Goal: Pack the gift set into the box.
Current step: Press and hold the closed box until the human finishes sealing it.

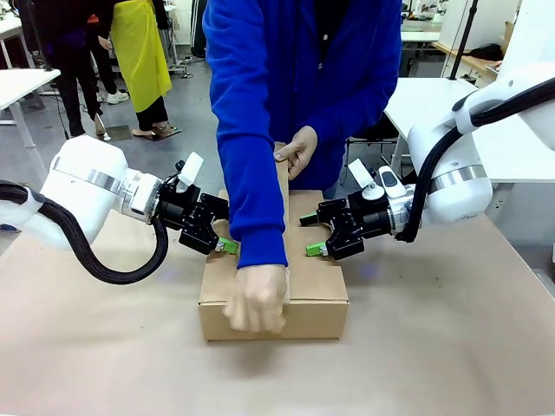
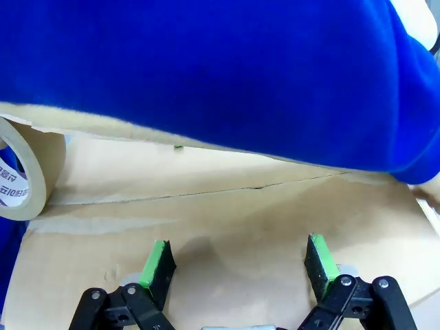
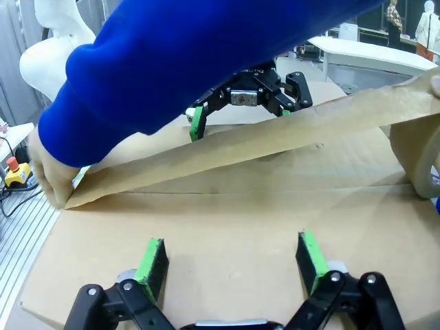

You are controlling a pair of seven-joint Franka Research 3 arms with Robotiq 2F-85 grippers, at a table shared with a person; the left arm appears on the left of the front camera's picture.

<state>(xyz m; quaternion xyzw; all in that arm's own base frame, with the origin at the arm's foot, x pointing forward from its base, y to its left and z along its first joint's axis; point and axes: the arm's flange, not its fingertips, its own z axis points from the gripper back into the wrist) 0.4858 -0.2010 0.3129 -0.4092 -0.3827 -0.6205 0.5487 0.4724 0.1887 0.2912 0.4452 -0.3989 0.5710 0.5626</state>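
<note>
The box sits closed in the middle of the paper-covered surface, its top flaps folded flat so that they meet along a seam running from the near edge toward the person; the gift set is presumably inside, since nothing of it lies out. The left gripper and the right gripper rest on the lid from opposite sides, one on each flap, and this looks deliberate: pressing both flaps down keeps the seam shut and level while it is taped. Both sets of jaws are spread wide and pinch nothing, the green pads lying apart on bare cardboard, so the arms act as weights rather than clamps. The person leans over between them, one hand pinning the free end of a strip of brown tape at the box's near edge, the other hand holding the tape roll at the far side, so the strip is stretched taut above the seam, ready to be laid down along it. Packing seems done; sealing is the step in hand.
</note>
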